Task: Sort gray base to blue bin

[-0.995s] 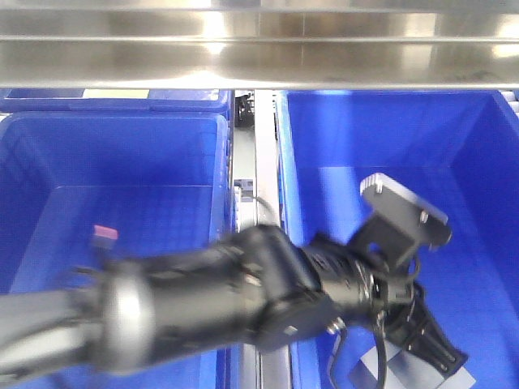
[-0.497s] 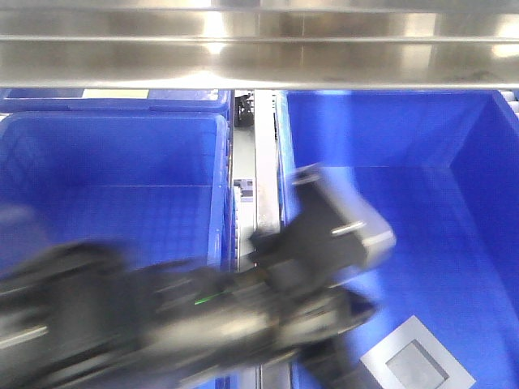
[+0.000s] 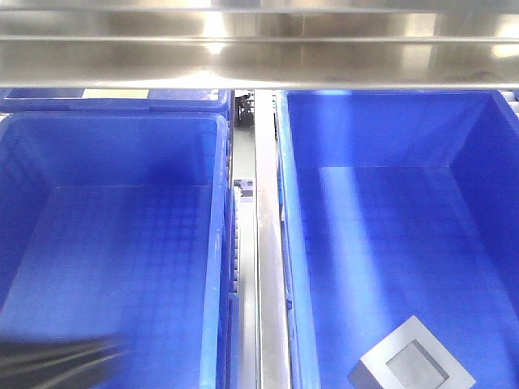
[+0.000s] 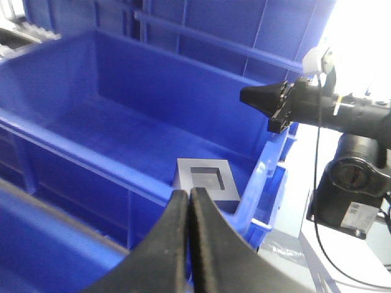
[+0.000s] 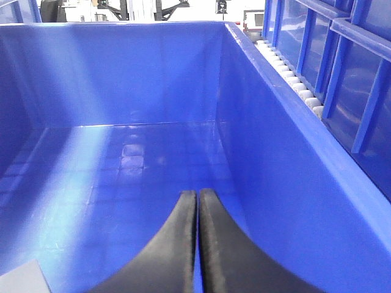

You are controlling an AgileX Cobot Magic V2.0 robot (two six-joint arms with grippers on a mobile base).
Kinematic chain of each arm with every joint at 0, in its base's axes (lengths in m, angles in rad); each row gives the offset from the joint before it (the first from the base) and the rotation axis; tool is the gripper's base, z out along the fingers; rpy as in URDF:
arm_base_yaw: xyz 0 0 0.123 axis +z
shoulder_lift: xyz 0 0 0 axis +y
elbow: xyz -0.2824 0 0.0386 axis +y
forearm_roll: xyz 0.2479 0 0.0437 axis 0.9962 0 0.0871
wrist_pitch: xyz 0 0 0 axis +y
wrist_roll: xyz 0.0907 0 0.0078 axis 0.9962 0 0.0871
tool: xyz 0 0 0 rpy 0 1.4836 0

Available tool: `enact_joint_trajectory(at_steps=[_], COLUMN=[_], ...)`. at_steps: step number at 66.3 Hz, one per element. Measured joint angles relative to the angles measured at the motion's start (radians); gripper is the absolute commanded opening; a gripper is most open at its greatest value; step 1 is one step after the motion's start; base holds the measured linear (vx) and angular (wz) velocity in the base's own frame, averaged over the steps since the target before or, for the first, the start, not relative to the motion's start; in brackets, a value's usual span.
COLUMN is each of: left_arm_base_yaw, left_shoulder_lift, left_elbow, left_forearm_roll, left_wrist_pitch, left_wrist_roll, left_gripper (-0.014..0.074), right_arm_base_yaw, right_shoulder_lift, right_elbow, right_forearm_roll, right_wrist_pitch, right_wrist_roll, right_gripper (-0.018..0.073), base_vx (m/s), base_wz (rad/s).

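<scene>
Front view: the base point(image 3: 411, 365) lies on the floor of the right bin point(image 3: 389, 146), near its front edge, recess up.

Left wrist view: the left gripper point(image 4: 188, 204) is pressed together, empty, outside the bin wall; better lift it straight away.

Right wrist view: the right gripper point(image 5: 197, 204) is also together, holding nothing.

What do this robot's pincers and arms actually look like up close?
The left gripper and right gripper each have two smooth, matte black fingers that curve and taper to a tip. In the left wrist view, the other arm is black, with a round joint housing, a thin black cable and a small white label.
</scene>
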Motion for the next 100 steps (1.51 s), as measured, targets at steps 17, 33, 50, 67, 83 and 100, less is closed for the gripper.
enact_joint_trajectory(at_steps=[17,33,50,67,83,100], left_arm_base_yaw=[0.0,0.0,0.0,0.0,0.0,0.0], left_shoulder_lift=[-0.327,-0.42,-0.42,-0.42,-0.42,-0.42], left_elbow=[0.101,0.104,0.106,0.112,0.112,0.112], left_forearm_roll=[0.0,0.0,0.0,0.0,-0.05,-0.083], left_wrist_pitch=[0.173,0.21,0.212,0.212,0.211,0.211], left_wrist_roll=[0.0,0.0,0.0,0.0,0.101,0.16], left_gripper=[-0.0008,-0.0008,-0.0008,-0.0006,-0.0006,-0.0006], right_arm_base_yaw=[0.0,0.0,0.0,0.0,0.0,0.0], right_shoulder_lift=[0.0,0.0,0.0,0.0,0.0,0.0], right_elbow=[0.0,0.0,0.0,0.0,0.0,0.0], right_forearm_roll=[0.0,0.0,0.0,0.0,0.0,0.0], right_wrist_pitch=[0.001,0.001,0.001,0.001,0.001,0.001], right_wrist_roll=[0.0,0.0,0.0,0.0,0.0,0.0], right_gripper=[-0.0005,-0.0005,-0.0005,-0.0005,-0.0005,-0.0005], base_vx=[0.0,0.0,0.0,0.0,0.0,0.0], base_wz=[0.0,0.0,0.0,0.0,0.0,0.0])
